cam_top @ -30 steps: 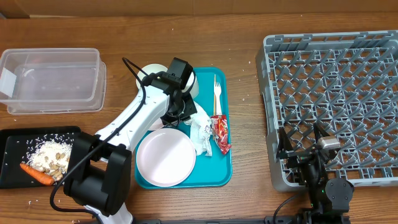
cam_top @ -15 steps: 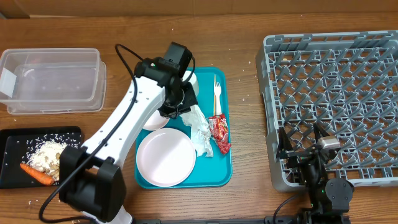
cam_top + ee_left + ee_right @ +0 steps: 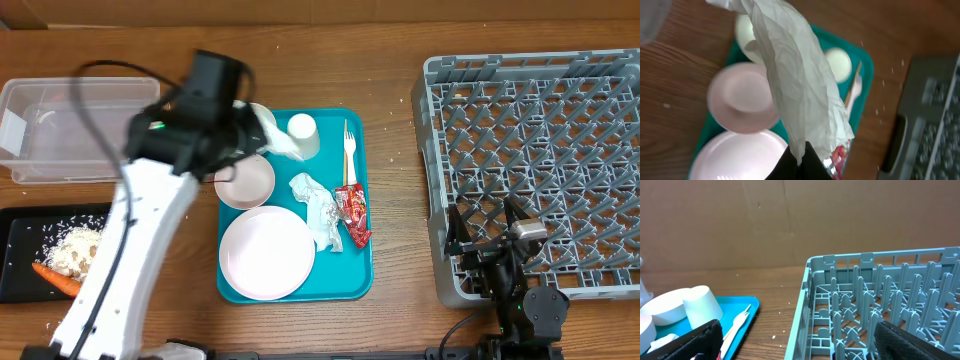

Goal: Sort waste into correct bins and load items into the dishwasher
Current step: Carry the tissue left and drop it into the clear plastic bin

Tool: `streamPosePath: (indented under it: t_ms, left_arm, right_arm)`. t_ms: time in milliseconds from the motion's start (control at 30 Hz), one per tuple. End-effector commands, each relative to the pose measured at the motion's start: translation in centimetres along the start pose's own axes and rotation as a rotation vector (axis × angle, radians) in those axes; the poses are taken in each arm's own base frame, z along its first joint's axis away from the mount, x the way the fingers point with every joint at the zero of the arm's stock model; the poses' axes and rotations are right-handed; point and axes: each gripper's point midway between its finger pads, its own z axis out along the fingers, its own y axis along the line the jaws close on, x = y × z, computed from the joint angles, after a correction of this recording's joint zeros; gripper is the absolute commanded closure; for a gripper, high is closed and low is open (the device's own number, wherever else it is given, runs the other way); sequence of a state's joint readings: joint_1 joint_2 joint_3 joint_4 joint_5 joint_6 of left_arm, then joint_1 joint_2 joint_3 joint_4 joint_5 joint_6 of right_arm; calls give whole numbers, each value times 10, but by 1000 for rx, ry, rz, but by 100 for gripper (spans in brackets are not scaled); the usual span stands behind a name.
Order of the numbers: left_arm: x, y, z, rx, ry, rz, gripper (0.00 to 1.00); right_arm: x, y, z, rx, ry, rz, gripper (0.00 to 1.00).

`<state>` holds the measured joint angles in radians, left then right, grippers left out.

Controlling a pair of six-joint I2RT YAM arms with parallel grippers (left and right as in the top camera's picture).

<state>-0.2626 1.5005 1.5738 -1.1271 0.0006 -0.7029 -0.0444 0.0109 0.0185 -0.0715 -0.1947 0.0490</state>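
Observation:
My left gripper (image 3: 262, 128) is shut on a crumpled white napkin (image 3: 280, 140) and holds it above the teal tray's far left corner; the napkin (image 3: 800, 80) hangs from the pinched jaws (image 3: 802, 151). On the tray lie a second napkin (image 3: 315, 207), a red wrapper (image 3: 353, 216), a bowl (image 3: 246, 181), a plate (image 3: 267, 252), a cup (image 3: 303, 135) and a fork (image 3: 350, 150). Another bowl (image 3: 746, 32) shows behind the napkin. The clear tub (image 3: 80, 130) stands at the far left. The black tray (image 3: 20, 280) holds rice (image 3: 75, 250) and a carrot (image 3: 58, 280). My right gripper (image 3: 485, 223) stands open at the grey rack's (image 3: 540, 140) near left corner.
The teal serving tray (image 3: 355, 275) sits mid-table between the bins and the rack. The rack wall (image 3: 812, 305) rises just ahead of my right gripper (image 3: 800, 345), with the tray's corner, cup (image 3: 702, 307) and fork (image 3: 737, 325) to its left. Rice grains are scattered on the wood.
My left arm has lifted the napkin off the tray and swung it left and back toward the clear tub, uncovering the bowl. The right arm has not moved.

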Motion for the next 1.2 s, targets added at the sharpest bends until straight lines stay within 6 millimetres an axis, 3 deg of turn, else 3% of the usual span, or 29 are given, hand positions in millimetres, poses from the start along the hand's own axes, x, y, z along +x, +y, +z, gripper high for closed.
streamPosePath:
  t_ms: [0, 167, 233, 333, 533, 633, 800, 833, 900, 933, 1100, 1167]
  left_arm:
    - [-57, 51, -37, -129, -249, -97, 96]
    - [-113, 111, -53, -278, -454, -240, 96]
    - [-125, 124, -52, -291, -481, -277, 96]
    - [-149, 157, -36, -342, -503, -351, 96]
    - [-172, 209, 20, -434, -465, -427, 91]
    - [-183, 233, 39, -458, -473, -463, 91]
    - [-195, 244, 42, -476, -486, -397, 89]
    - [-197, 244, 41, -478, -487, -369, 79]
    - [-194, 243, 43, -481, -464, -331, 32]
    - [-191, 242, 45, -481, -446, -329, 2]
    - [-170, 223, 52, -376, -332, -317, 0]
    - [-162, 199, 48, -270, -290, -300, 0]
  right_arm:
    - [2, -1, 0, 3, -3, 2, 0]
    - [2, -1, 0, 3, -3, 2, 0]
    - [2, -1, 0, 3, -3, 2, 0]
    - [2, -1, 0, 3, -3, 2, 0]
    - [2, -1, 0, 3, -3, 2, 0]
    - [2, -1, 0, 3, -3, 2, 0]
    - [2, -1, 0, 3, -3, 2, 0]
    - [2, -1, 0, 3, -3, 2, 0]
    - [2, -1, 0, 3, -3, 2, 0]
    - [2, -1, 0, 3, -3, 2, 0]
    - [2, -1, 0, 3, -3, 2, 0]
    - [2, -1, 0, 3, -3, 2, 0]
